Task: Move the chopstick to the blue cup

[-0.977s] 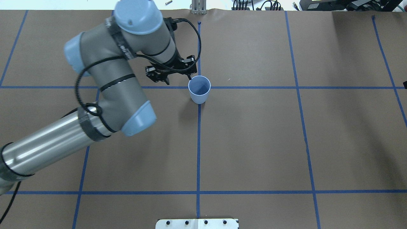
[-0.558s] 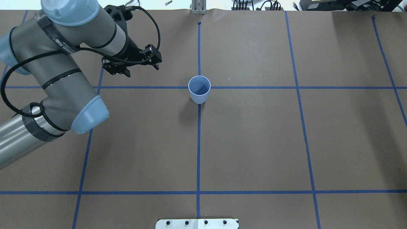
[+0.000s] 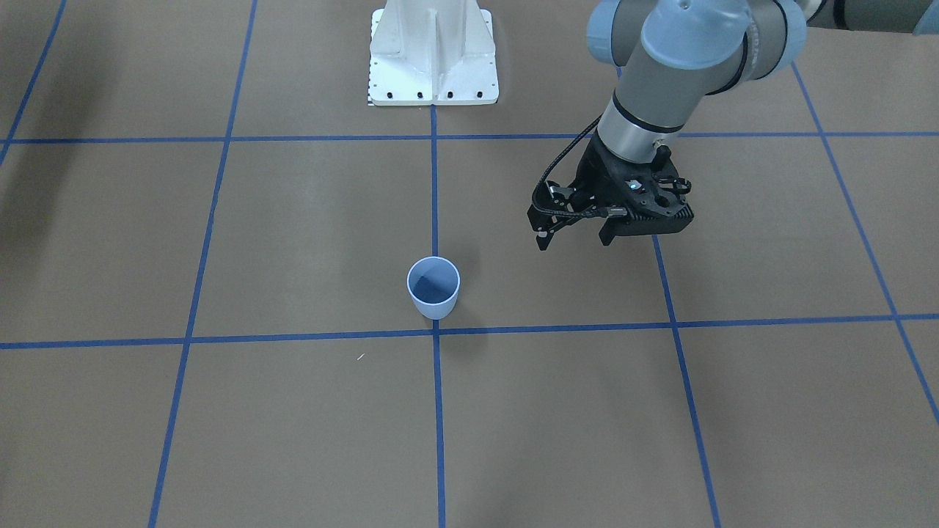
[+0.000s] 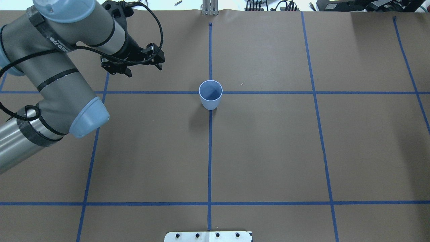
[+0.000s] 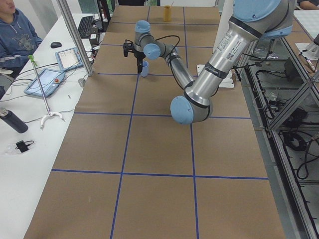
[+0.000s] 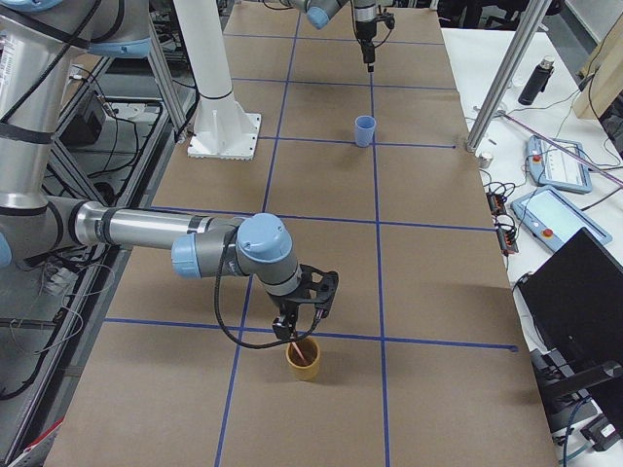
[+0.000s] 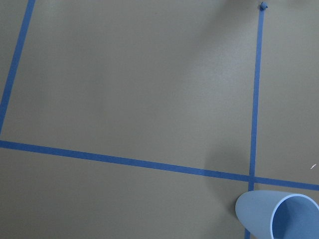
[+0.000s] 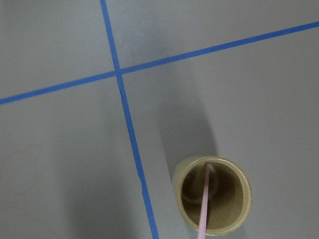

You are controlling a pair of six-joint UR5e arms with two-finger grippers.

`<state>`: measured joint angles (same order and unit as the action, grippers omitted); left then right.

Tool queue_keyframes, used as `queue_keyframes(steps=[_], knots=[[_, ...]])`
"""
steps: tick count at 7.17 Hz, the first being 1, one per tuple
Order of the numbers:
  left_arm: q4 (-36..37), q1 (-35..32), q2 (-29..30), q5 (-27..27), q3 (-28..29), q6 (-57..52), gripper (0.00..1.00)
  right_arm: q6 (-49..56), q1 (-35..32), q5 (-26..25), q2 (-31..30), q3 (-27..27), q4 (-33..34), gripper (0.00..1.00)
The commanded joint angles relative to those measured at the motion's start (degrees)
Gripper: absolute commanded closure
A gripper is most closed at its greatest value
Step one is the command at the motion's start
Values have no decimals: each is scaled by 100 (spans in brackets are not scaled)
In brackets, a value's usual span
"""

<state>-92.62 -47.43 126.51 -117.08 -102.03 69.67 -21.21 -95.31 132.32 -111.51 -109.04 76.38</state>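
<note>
Nearest the table's right end: tan cup (image 6: pixel 303 364) upright beside a tape crossing, one pale pink chopstick (image 8: pixel 205 199) in it, lower end inside, shaft rising out past the rim toward the wrist camera. Farther along, mid-table: blue cup (image 4: pixel 210 104) upright on the centre tape line at a crossing; interior darker blue, nothing in it. The two cups are well apart. Right arm reaches low across the table, right gripper (image 6: pixel 295 333) pointing down directly over the tan cup, fingers at the chopstick's upper part; jaws spread wide, not clasping the stick. Left arm is bent over the far half, left gripper (image 4: pixel 144 71) hanging fingers-down above bare paper, well apart from the blue cup on the robot's left of it; jaws spread wide, nothing between them. Table (image 4: pixel 268 151) is covered in brown paper with a blue tape grid (image 4: pixel 209 161); white base plate (image 3: pixel 433 51) at the robot's edge. Side bench beyond carries tablets (image 5: pixel 42 82), a dark bottle (image 5: pixel 12 121) and a laptop (image 6: pixel 574 302); a person (image 5: pixel 15 35) in a blue hoodie sits there.
</note>
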Motion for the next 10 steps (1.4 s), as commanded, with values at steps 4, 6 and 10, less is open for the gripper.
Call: queue_keyframes(steps=[4, 6, 10], knots=[[-28, 31, 40, 1, -10, 64, 3, -1948, 868, -863, -878, 23, -2224, 2], [-20, 32, 23, -8, -28, 64, 3, -2246, 1357, -1252, -1057, 41, -2558, 2], [-11, 32, 49, -8, -54, 64, 3, -2221, 1384, -1252, -1075, 137, -2567, 61]])
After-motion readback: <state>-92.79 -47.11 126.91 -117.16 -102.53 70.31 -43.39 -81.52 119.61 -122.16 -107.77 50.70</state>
